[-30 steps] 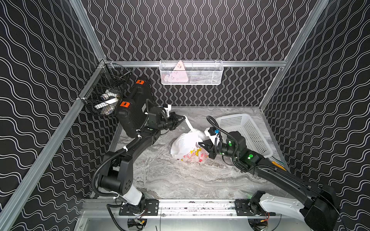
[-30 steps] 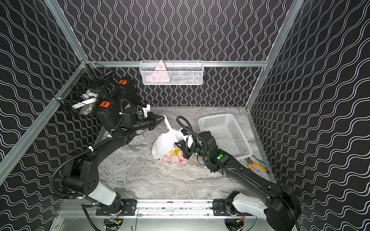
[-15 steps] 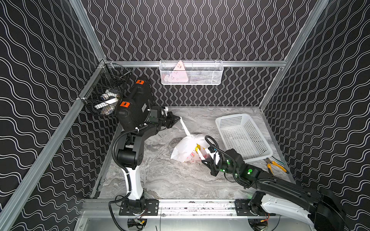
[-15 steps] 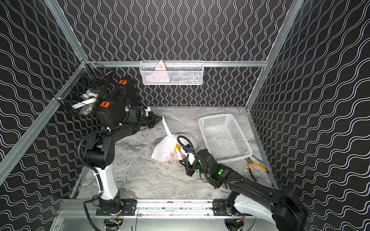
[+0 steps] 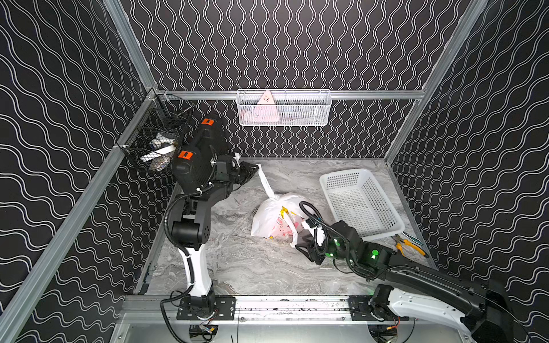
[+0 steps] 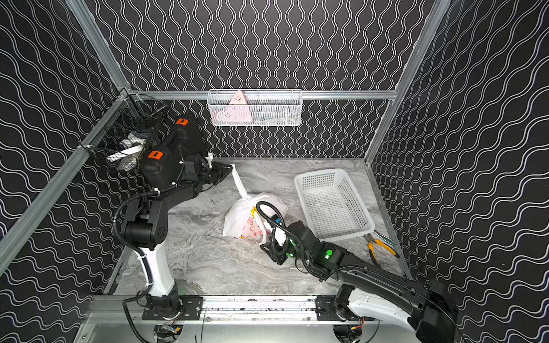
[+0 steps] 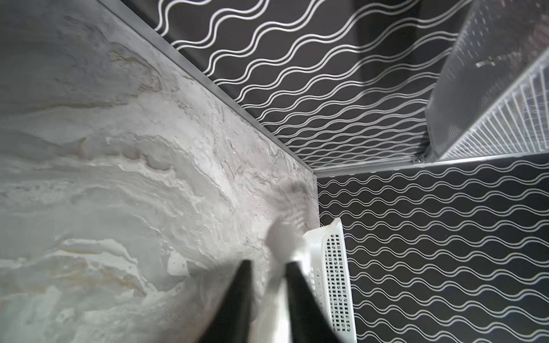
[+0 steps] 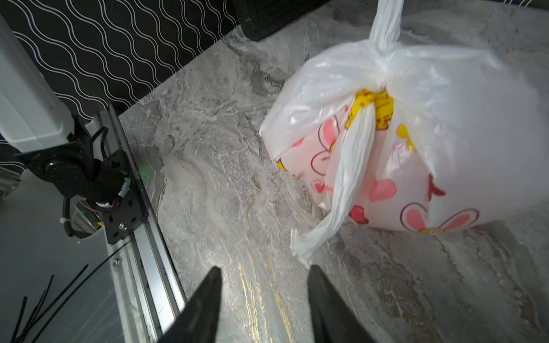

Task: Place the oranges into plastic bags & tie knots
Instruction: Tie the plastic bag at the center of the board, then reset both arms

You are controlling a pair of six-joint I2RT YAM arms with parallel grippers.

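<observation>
The white bag, probably hiding the oranges, is sitting in the middle, its knot holding, likely why the left gripper at the far left, a handle strip between its jaws, and the empty right gripper are standing spread apart.

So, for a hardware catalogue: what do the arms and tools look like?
Both are black with white base links and black cables. The right arm shows green lights. Left tool and right tool: black, tapering to points.
</observation>
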